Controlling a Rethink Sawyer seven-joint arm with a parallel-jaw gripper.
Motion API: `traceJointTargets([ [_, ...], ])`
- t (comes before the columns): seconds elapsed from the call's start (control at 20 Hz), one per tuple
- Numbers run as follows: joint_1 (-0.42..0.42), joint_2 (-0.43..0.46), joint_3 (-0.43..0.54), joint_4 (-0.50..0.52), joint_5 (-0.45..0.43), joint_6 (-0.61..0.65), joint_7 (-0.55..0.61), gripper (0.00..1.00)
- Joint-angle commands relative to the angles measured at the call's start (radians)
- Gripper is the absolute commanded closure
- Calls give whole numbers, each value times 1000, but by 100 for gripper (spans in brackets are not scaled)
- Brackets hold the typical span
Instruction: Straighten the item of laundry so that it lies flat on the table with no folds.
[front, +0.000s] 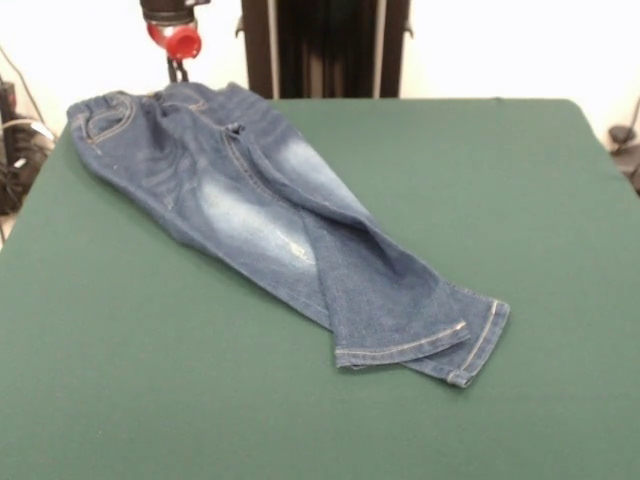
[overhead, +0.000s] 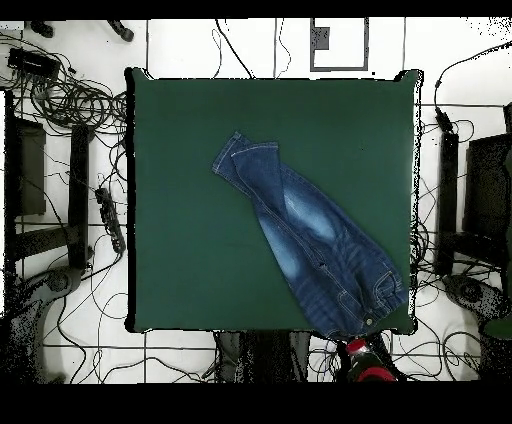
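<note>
the gripper (front: 178, 70), its fingers' state impossible to tell, is hanging at upper left over the waistband of the jeans (front: 270, 210), whose overlapping legs are running diagonally toward lower right across the table (front: 120, 380).

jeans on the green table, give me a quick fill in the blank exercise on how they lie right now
1. The jeans lie on a ____ table.
2. At the hems, one leg lies partly ____ the other.
3. The gripper hangs by the ____ end of the jeans.

Missing words: green; over; waistband
</note>
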Motion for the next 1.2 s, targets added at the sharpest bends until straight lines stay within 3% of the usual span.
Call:
traceJointTargets([
  [0.05, 180, -5, 10, -131, 80, 5, 33, 0],
  [0.55, 13, -298, 279, 48, 106, 364, -75, 0],
  [0.95, -92, -459, 439, 136, 164, 519, -177, 0],
  [1.2, -81, -528, 493, 142, 235, 594, -168, 0],
])
